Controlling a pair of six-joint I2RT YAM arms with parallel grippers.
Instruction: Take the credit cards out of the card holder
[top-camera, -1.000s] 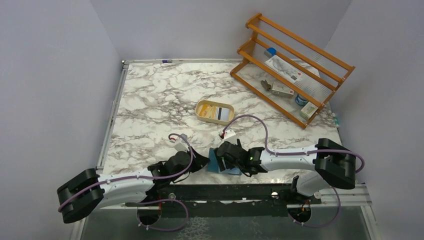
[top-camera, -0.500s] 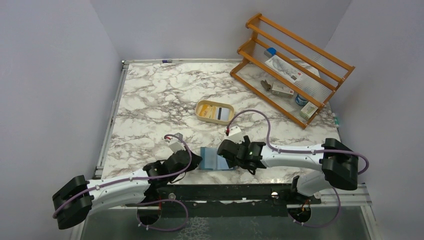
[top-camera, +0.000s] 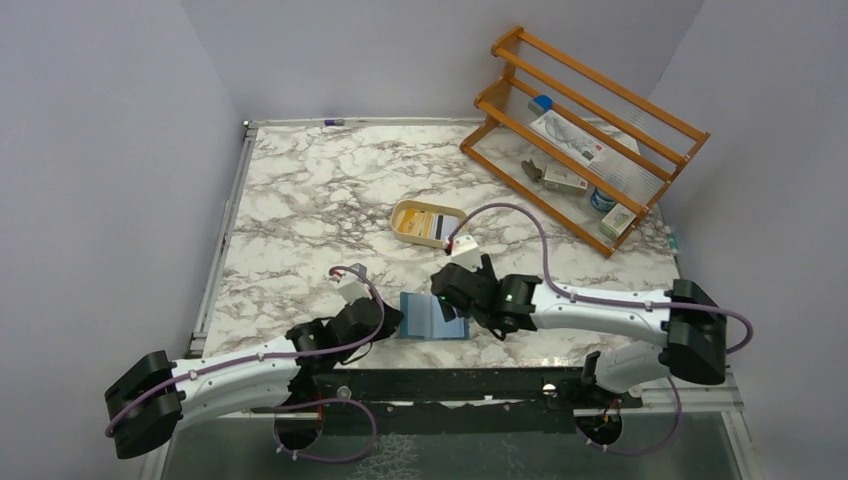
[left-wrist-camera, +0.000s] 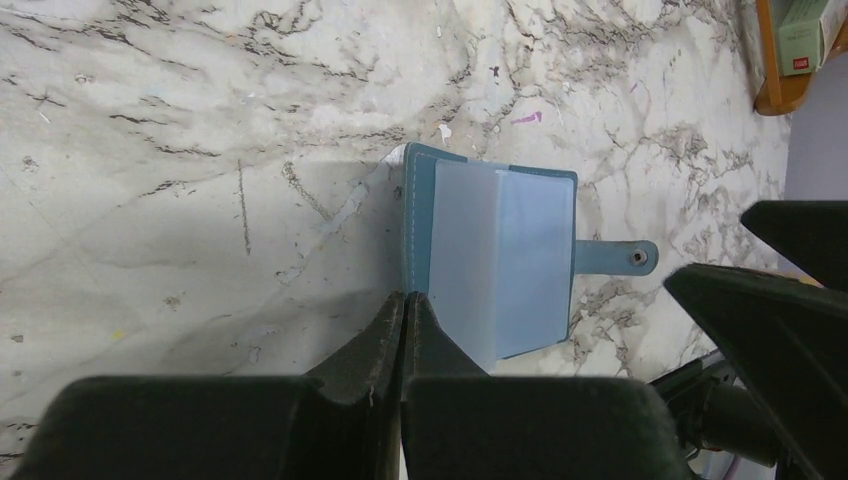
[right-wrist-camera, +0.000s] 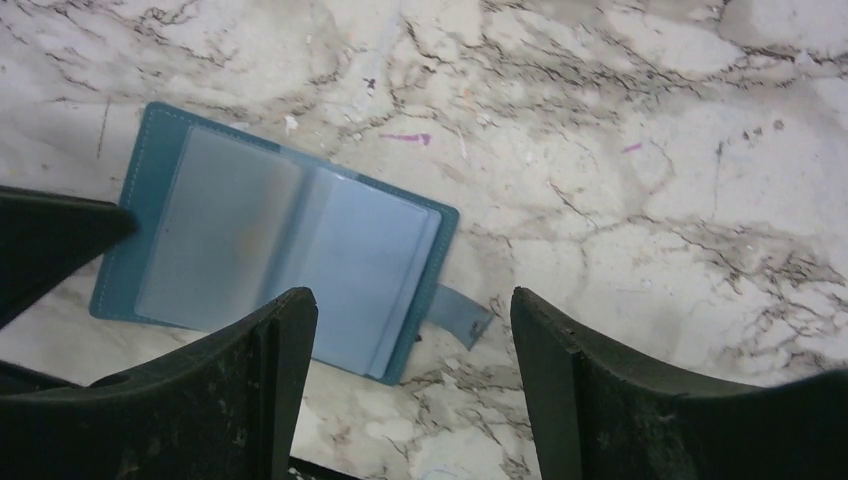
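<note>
Left tool (left-wrist-camera: 403, 300) is clenched on the left edge of the open holder (left-wrist-camera: 495, 262), which lies flat on the counter (left-wrist-camera: 200, 150). Right tool (right-wrist-camera: 412, 305) hangs released above it. Cards (top-camera: 437, 226) lie in the dish (top-camera: 395, 218).

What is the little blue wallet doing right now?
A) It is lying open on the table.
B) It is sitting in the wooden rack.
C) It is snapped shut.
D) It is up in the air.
A: the card holder lies spread open on the marble table, with its clear pockets facing up and its snap tab undone.
</note>
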